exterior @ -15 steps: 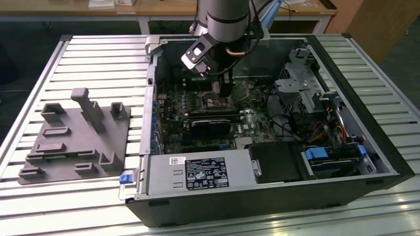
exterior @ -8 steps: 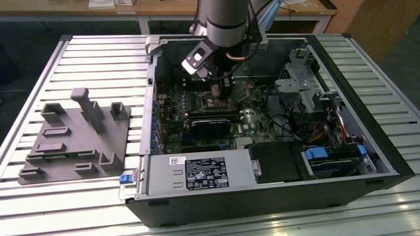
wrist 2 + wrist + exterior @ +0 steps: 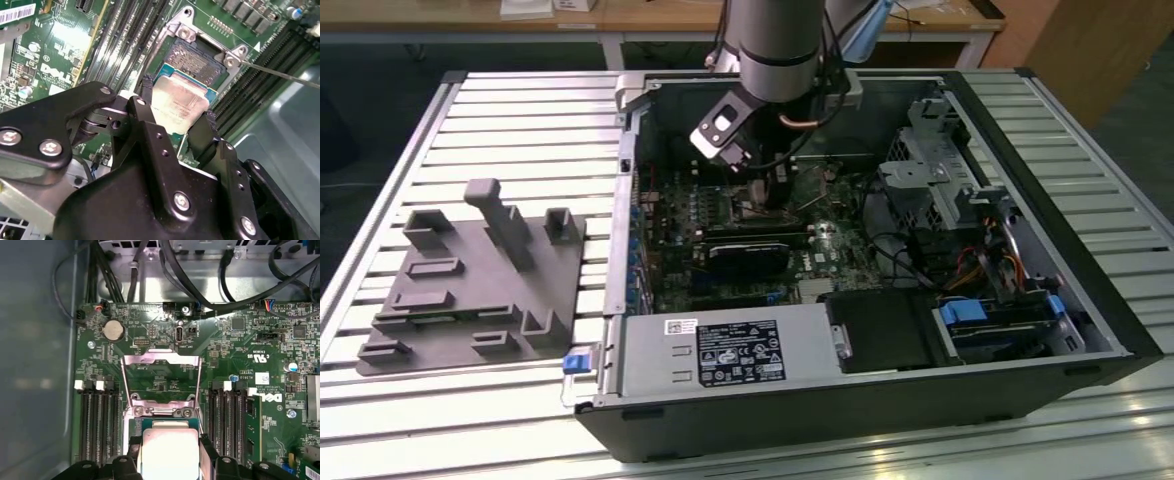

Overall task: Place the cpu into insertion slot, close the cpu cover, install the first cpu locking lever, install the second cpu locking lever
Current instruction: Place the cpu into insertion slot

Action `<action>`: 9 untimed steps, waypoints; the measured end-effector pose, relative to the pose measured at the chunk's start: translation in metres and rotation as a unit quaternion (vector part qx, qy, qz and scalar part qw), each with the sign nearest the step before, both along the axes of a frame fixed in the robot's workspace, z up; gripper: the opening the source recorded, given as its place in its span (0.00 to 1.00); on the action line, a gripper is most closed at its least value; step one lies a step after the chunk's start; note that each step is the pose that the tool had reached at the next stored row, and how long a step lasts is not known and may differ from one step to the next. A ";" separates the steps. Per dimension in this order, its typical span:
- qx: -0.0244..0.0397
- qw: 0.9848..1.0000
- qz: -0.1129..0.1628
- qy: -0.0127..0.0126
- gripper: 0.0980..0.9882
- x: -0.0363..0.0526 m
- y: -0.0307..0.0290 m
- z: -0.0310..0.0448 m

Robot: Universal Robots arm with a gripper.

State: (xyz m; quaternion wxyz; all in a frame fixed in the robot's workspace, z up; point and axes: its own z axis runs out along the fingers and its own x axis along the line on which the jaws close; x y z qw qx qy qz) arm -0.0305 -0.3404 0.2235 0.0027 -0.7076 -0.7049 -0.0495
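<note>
Desk (image 3: 520,110): slatted silvery metal top, ribs running from the exterior view's left to its right. Two things sit directly on it. An open black PC case (image 3: 854,415) lies on its side, taking the middle and the exterior view's right, reaching close to the desk's near edge. Beside it, on the exterior view's left: flat grey fixture plate (image 3: 454,300) w/ raised blocks and one tall post (image 3: 500,215), prob. moulded plastic.

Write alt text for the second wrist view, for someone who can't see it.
The gripper clasps the silver cpu between two black fingers, with the chip covering part of the dark insertion slot on a green motherboard. Long black memory slots run along both sides of the slot.
</note>
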 end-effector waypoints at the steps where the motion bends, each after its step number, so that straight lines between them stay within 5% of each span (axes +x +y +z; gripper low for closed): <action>1: -0.002 1.000 0.000 0.000 0.49 -0.0001 0.0000 -0.0011; 9: -0.011 1.000 0.000 0.000 0.49 -0.0041 0.0026 -0.0101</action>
